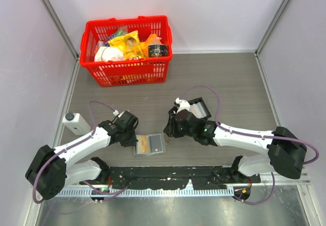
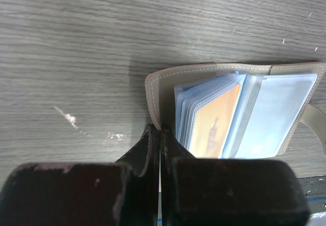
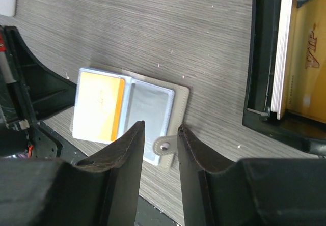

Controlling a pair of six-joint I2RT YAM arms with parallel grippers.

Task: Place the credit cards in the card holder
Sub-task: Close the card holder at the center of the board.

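Left gripper (image 2: 161, 132): my fingers are pressed together with no gap. The tips sit right at the edge of the card holder (image 2: 158, 86)'s open cover. Can't tell if the cover is nipped between them or only touched.

The card holder lies open and flat on the table (image 2: 76, 43), just ahead of those tips. Its clear sleeves (image 2: 275, 109) are fanned, and an orange card (image 2: 216, 119) sits in a sleeve on the side nearest my left fingers.

Right gripper (image 3: 159, 134): my fingers are spread with nothing between them, hovering over the holder's near edge. The snap tab (image 3: 164, 146) shows in the gap, and the rest of the holder is ahead and to the left.

A black tray (image 3: 252, 83) sits off to the right of my right fingers, apart from the holder. A stack of white credit cards (image 3: 279, 48) stands on edge in it, with a tan card (image 3: 310, 58) printed VIP just beside the stack.
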